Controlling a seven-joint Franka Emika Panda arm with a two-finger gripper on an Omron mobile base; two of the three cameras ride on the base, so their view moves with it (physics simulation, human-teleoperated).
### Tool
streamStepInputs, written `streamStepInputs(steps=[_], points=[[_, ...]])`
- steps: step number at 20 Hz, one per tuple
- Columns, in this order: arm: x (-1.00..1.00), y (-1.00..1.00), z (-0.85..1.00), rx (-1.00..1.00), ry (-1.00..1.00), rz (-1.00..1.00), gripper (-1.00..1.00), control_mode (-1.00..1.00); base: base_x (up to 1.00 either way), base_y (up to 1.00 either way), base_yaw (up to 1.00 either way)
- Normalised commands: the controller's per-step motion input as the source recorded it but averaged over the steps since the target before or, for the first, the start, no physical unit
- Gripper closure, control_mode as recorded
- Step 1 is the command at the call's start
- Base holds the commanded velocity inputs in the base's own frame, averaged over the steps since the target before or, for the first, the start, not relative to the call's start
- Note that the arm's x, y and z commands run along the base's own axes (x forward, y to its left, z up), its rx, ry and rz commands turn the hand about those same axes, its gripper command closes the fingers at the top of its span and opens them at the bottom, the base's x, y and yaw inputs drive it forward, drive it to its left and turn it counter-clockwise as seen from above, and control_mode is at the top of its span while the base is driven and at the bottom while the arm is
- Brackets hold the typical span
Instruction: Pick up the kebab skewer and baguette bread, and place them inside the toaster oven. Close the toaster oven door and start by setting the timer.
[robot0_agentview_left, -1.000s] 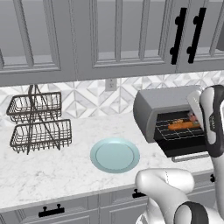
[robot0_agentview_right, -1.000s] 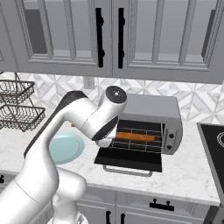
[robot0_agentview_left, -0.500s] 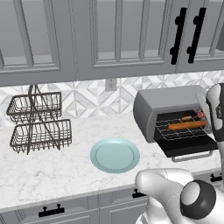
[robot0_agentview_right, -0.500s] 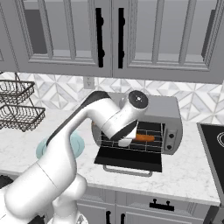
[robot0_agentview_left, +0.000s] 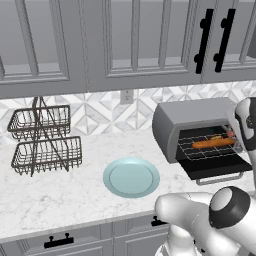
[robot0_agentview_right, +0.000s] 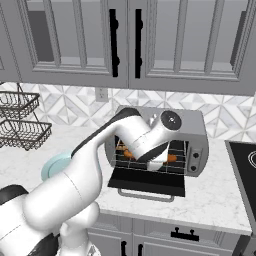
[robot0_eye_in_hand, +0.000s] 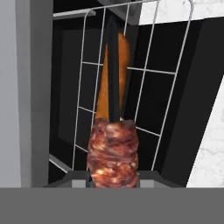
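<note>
In the hand view my gripper (robot0_eye_in_hand: 113, 177) is shut on the kebab skewer (robot0_eye_in_hand: 113, 151). Its reddish-brown meat chunk sits right at the fingers and its dark stick points up over the wire rack (robot0_eye_in_hand: 144, 96). The baguette bread (robot0_eye_in_hand: 124, 57) lies on that rack just behind the stick, inside the toaster oven (robot0_agentview_left: 192, 122). The toaster oven door (robot0_agentview_left: 220, 167) hangs open and flat in front. In the left base view the baguette bread (robot0_agentview_left: 212, 143) shows in the cavity, with a reddish bit of skewer (robot0_agentview_left: 230, 134) at its right end. My arm (robot0_agentview_right: 145, 140) covers much of the cavity in the right base view.
A pale blue plate (robot0_agentview_left: 131, 177) lies on the marble counter left of the oven. A two-tier wire basket (robot0_agentview_left: 45, 140) stands at the far left by the wall. The oven's control strip (robot0_agentview_right: 194, 157) is at its right; a stove (robot0_agentview_right: 245, 160) lies beyond.
My hand has swung rightward across the oven's front, carrying the skewer up to the rack beside the baguette. The grip has held; baguette, door and plate have stayed put.
</note>
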Motion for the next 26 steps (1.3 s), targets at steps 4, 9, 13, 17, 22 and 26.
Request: streamStepInputs(steps=[4,9,13,17,22,26], points=[[0.15,0.00,-0.39,-0.06,-0.02,-0.01,1.00,-1.00,0.00,0.00,0.00],[0.30,0.00,-0.24,-0.05,-0.01,-0.03,1.00,-1.00,0.00,0.00,0.00],[0.17,0.00,-0.27,-0.02,0.00,-0.02,1.00,-1.00,0.00,0.00,0.00],[0.20,0.00,-0.24,-0.01,0.00,-0.03,1.00,-1.00,0.00,0.00,0.00],[0.11,-0.04,-0.18,0.00,0.00,-0.03,1.00,-1.00,0.00,0.00,0.00],[0.01,-0.08,-0.05,0.00,0.00,-0.04,1.00,-1.00,0.00,0.00,0.00]])
